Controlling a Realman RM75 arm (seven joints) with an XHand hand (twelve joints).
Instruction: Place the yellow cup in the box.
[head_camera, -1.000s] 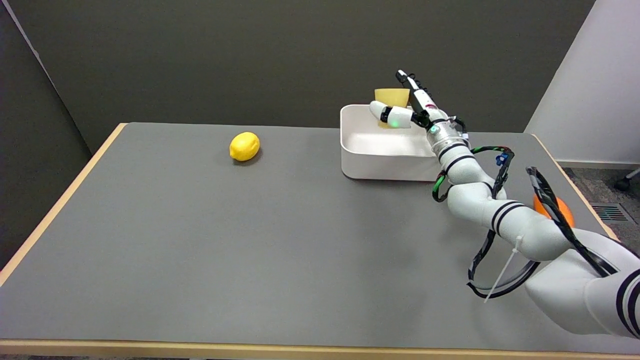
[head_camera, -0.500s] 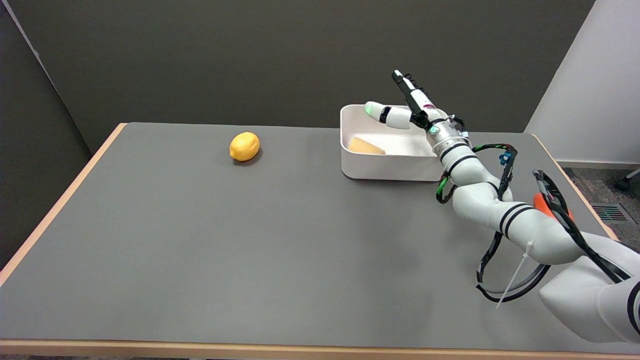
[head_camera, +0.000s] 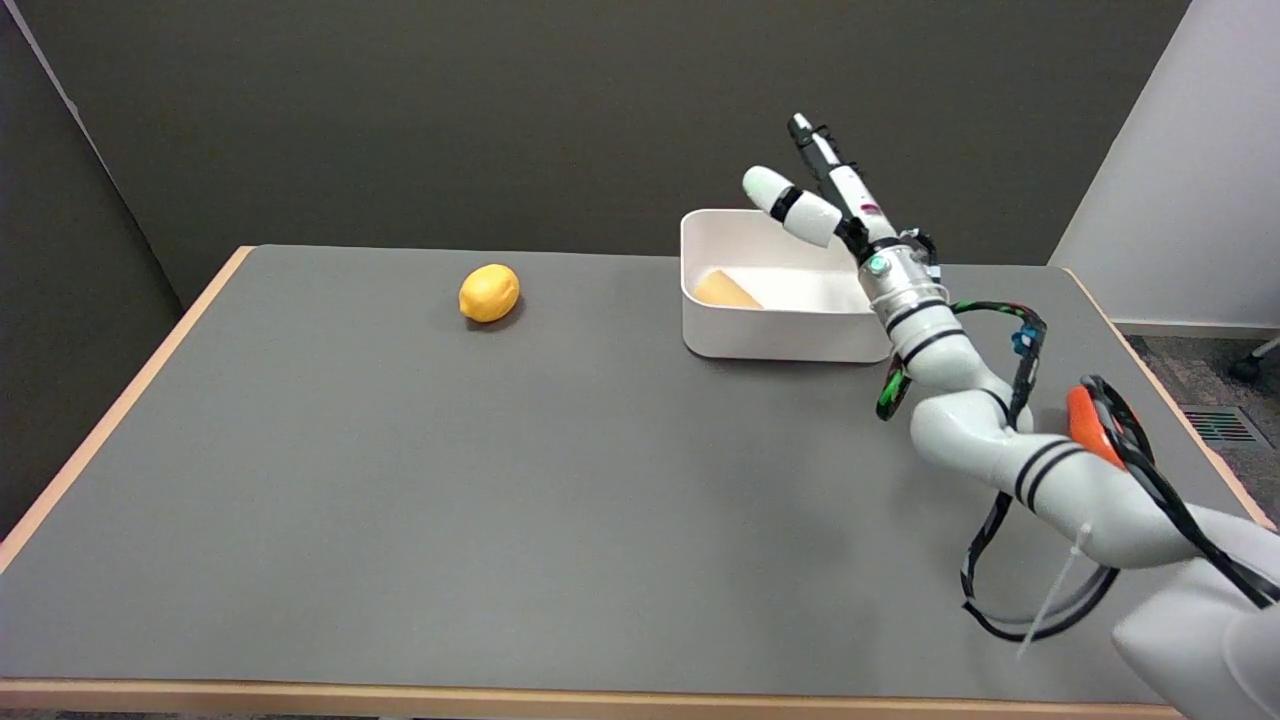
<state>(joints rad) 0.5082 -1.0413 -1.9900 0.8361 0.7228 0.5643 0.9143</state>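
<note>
The right hand (head_camera: 822, 195) hangs in the air above the far right part of the white box (head_camera: 780, 335), its fingers (head_camera: 790, 204) spread apart and pointing up and away toward the dark back wall, with nothing between them. One thick white finger angles out to the hand's left side, and a thinner black-and-white one rises above it. The wrist slopes down from the hand toward the near right, passing over the box's right end, and the white arm (head_camera: 1000, 440) with its black bands and looped cables runs on to the lower right corner of the view.

The yellow cup (head_camera: 726, 291) lies inside the box, below the hand and to its left, on its side against the box's left wall (only part of it shows above the near wall). It is apart from the fingers, which touch neither it nor the box's rim as far as the view shows.

Well off to the hand's left, on the grey table (head_camera: 450, 480), sits a lemon (head_camera: 489, 292), alone and far from the box. Near the arm's elbow, on the side away from the box, an orange object (head_camera: 1088, 420) peeks out from behind a black cable; its shape is mostly hidden
</note>
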